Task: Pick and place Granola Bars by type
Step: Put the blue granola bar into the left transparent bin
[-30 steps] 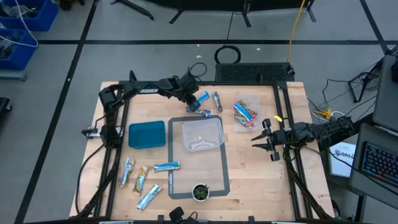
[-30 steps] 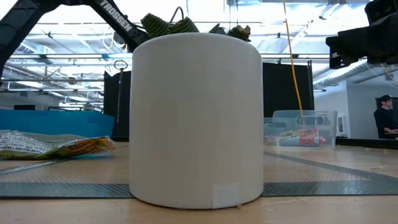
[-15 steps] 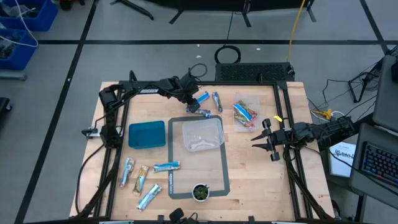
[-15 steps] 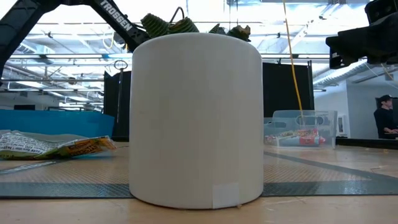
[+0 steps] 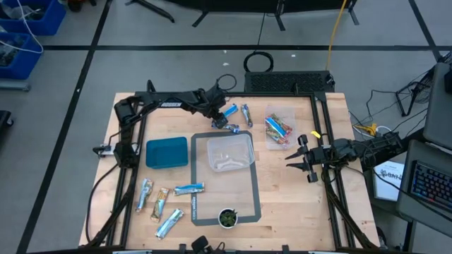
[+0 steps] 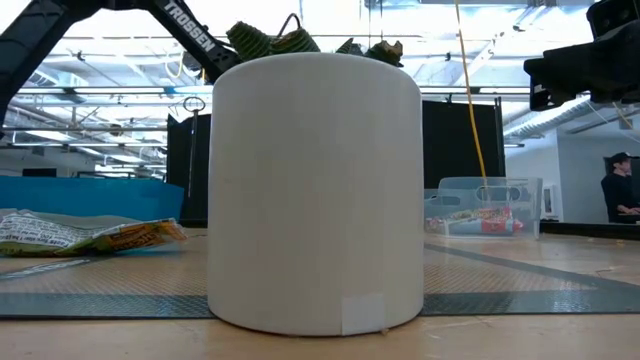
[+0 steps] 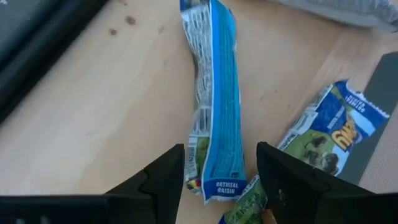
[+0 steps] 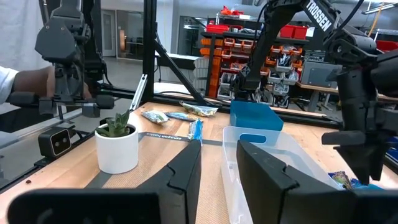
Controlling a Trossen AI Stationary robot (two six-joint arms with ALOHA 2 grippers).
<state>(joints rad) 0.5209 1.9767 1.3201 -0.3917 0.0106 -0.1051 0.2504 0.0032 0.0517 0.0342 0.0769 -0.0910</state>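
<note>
My left gripper (image 5: pixel 217 108) reaches to the table's far middle and stands open. In the left wrist view its fingers (image 7: pixel 166 179) stand on either side of the end of a bright blue granola bar (image 7: pixel 214 106). That bar lies flat on the wood. Two more blue bars (image 5: pixel 245 115) (image 5: pixel 224 125) lie beside it. Several silvery and blue bars (image 5: pixel 161 203) lie at the near left. My right gripper (image 5: pixel 304 159) waits open at the right edge, holding nothing.
A small clear box (image 5: pixel 279 128) with blue and orange-red bars stands at the far right. A large clear tub (image 5: pixel 229 152) sits on a grey mat (image 5: pixel 256 190), and a blue tub (image 5: pixel 167 152) stands to its left. A white plant pot (image 5: pixel 227 217) stands near the front edge.
</note>
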